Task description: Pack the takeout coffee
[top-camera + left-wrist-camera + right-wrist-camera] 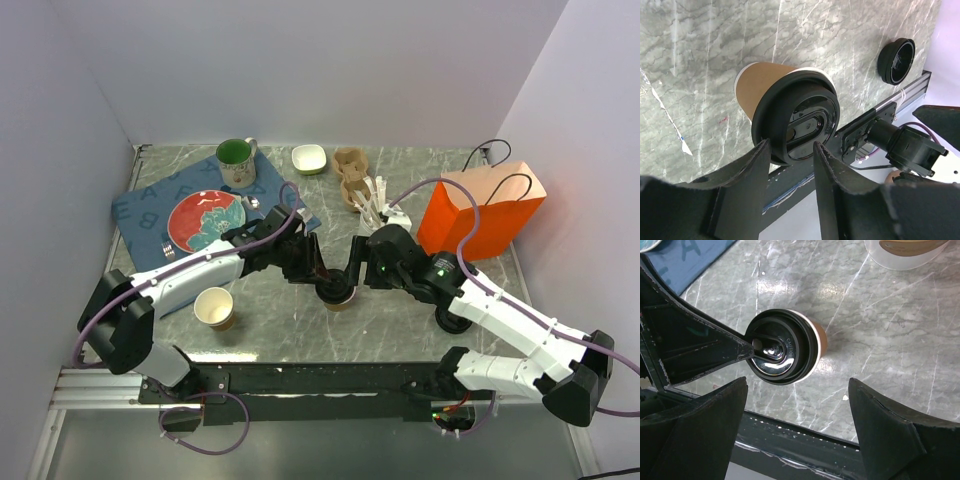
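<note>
Upright: small brown paper cup with round black plastic lid point(795, 120). Jaws of left gripper point(791, 147) narrowly apart; right gripper point(797, 382) jaws wide apart. Contents of orange paper bag point(480, 215) hidden.

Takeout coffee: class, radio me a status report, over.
Left gripper part open, tips at the takeout coffee. Right gripper wide open beside it. Coffee upright, lidded. Lidless cup stands clear.

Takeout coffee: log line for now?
takeout coffee upright, lidded | left gripper at its top | right gripper open above | orange bag: coffee not in
</note>
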Controlling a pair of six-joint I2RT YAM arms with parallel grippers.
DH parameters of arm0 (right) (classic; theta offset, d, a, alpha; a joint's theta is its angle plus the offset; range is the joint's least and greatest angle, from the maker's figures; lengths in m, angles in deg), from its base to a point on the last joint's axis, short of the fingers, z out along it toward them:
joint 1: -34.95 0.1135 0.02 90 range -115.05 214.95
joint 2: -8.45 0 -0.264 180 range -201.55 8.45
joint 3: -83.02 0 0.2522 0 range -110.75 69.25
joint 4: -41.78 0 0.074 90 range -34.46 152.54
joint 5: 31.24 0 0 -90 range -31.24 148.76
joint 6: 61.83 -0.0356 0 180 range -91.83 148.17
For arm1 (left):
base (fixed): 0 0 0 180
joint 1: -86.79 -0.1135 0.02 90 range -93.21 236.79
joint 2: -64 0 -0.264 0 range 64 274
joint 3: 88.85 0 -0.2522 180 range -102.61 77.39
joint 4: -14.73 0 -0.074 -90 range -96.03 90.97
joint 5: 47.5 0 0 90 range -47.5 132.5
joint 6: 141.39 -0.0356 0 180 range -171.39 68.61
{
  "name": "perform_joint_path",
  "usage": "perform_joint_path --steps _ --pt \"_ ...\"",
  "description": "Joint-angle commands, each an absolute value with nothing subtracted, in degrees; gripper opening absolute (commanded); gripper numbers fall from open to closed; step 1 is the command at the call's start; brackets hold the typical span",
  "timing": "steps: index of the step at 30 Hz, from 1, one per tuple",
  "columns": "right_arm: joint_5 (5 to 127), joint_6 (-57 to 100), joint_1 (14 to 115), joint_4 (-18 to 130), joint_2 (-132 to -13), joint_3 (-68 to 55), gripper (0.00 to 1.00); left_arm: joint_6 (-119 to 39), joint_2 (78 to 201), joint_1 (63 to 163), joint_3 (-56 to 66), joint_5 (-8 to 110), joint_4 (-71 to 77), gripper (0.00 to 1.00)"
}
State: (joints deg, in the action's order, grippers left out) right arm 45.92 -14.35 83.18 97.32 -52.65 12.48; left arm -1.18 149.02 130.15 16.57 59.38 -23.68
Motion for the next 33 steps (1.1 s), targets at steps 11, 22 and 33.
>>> perform_joint_path --steps 11,22,33 --pt "45.3 -14.3 82.9 95.7 -51.1 13.9 0.86 -0.3 148.5 130.1 15.3 62.1 -18.5 0.44" --pt "47.8 -12.5 81.0 94.6 -53.9 14.1 0.77 -3.8 147.3 130.0 11.7 53.5 -27.3 0.53" --pt "54.9 -10.5 76.7 89.6 -57.9 15.1 0.74 -6.0 150.9 130.0 12.2 56.1 -23.9 0.56"
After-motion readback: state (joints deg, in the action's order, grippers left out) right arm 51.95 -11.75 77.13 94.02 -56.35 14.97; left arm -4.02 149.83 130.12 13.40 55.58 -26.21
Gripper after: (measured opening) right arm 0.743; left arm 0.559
